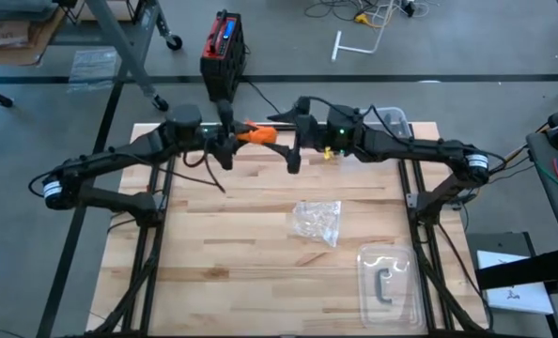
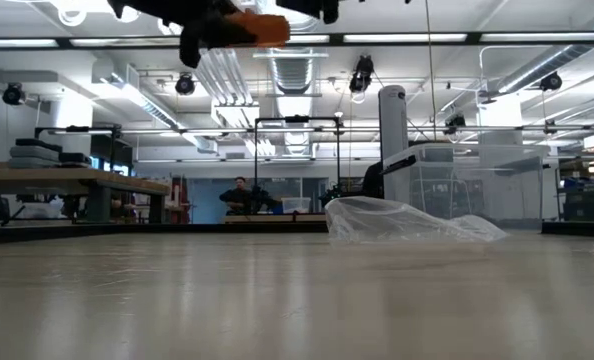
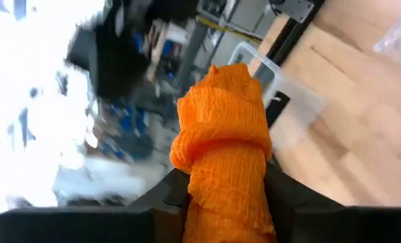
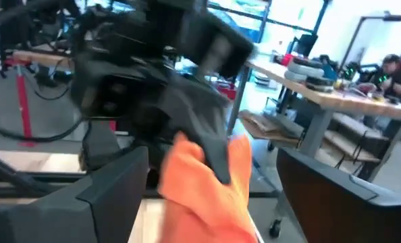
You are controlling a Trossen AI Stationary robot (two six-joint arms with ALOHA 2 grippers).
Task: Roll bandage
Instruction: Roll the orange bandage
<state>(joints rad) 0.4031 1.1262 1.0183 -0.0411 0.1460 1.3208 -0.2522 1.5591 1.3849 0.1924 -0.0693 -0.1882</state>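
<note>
The orange bandage (image 1: 255, 135) hangs in the air above the bench's (image 1: 260, 253) far edge, bunched into a thick wad. The left gripper (image 1: 230, 141) is clamped around it. The right gripper (image 1: 293, 141) sits just beside it; its fingers are open and do not grip it.

A bright orange soft cloth bandage (image 1: 256, 135) with a fine net pattern, a pale wooden striped table (image 1: 251, 253), and a clear crinkly plastic wrapper (image 1: 318, 222).
</note>
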